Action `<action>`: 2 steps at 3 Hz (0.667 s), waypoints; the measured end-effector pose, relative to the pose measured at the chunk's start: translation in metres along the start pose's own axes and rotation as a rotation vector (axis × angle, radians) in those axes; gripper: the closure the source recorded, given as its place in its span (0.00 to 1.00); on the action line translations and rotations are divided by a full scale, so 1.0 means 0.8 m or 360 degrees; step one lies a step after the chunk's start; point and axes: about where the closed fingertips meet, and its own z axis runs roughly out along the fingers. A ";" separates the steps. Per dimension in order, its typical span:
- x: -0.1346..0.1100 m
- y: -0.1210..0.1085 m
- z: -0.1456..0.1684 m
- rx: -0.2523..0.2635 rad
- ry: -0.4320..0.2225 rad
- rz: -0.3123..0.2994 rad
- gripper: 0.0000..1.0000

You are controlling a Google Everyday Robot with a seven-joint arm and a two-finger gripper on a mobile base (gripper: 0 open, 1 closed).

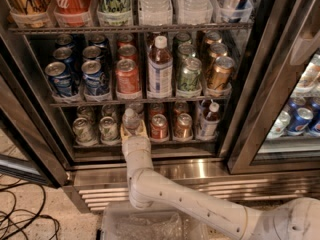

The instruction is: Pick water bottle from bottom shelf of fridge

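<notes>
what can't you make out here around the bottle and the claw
Camera view:
- water bottle: base hidden by the claw at the front of the bottom shelf.
- back cans on that shelf: lost in the dark.
- top-row cans and cups: cut off by the upper edge.

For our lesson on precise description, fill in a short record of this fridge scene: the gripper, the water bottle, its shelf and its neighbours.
gripper: at the base of the water bottle, at the shelf's front edge, arm below it
water bottle: upright, white cap, third lane from the left
bottom shelf: dark rack holding cans and bottles
left neighbour: silver-green can
right neighbour: red can
far right lane: small dark-drink bottle
fridge: steel frame, ribbed grille at its base
</notes>
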 end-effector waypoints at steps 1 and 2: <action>-0.005 -0.004 -0.019 -0.0021 -0.0077 -0.0007 1.00; -0.022 -0.007 -0.053 -0.0033 -0.0220 -0.0056 1.00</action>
